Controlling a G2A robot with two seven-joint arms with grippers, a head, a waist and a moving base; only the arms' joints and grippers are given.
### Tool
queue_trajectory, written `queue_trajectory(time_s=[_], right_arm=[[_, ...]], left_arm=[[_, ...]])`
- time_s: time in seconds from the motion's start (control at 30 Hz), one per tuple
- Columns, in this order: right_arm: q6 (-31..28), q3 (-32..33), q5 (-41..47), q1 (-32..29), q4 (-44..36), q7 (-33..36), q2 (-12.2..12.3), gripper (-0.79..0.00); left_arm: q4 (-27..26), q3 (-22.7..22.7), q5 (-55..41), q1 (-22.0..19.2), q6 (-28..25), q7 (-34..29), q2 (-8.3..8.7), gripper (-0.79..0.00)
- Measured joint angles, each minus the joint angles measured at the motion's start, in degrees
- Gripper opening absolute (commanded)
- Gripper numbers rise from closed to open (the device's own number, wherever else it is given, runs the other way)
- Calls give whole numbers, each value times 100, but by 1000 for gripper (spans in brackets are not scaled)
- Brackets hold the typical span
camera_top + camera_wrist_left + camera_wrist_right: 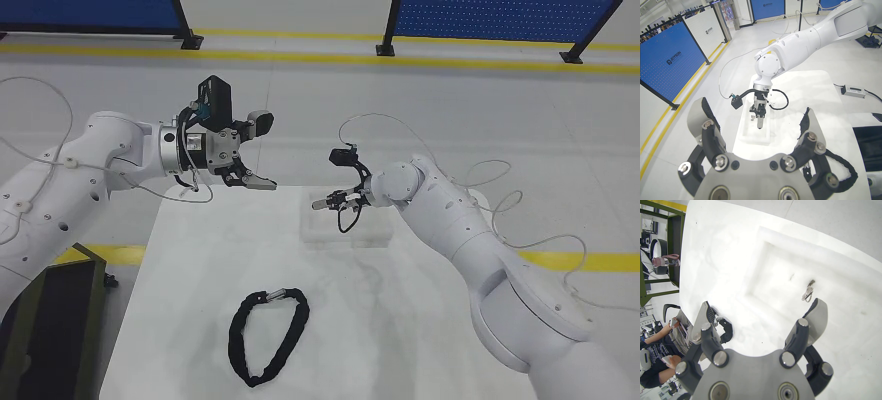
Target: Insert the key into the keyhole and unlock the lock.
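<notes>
Key lies in the white tray, just beside our released right hand; left hand released too. We judge it light, stiff, thin, slippery: pinch its ringed head.

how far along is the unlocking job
Nothing looks done yet: the key lies in the white tray, and the chain lock lies apart on the table. In hand: the right gripper hovers open above the tray, near the key. Still to do: grasp, insert, turn.
</notes>
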Motion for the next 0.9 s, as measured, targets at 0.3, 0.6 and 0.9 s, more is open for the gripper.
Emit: queue_trajectory(time_s=[0.3,0.6,0.9], right_arm=[[15,3,-14,-5,8,-15,0,0],[975,25,-490,-176,-344,-435,-14,0],[1583,15,-821,-225,-302,-440,-136,0]], left_arm=[[0,0,0,0,0,0,0,0],[0,0,0,0,0,0,0,0],[0,0,0,0,0,0,0,0]])
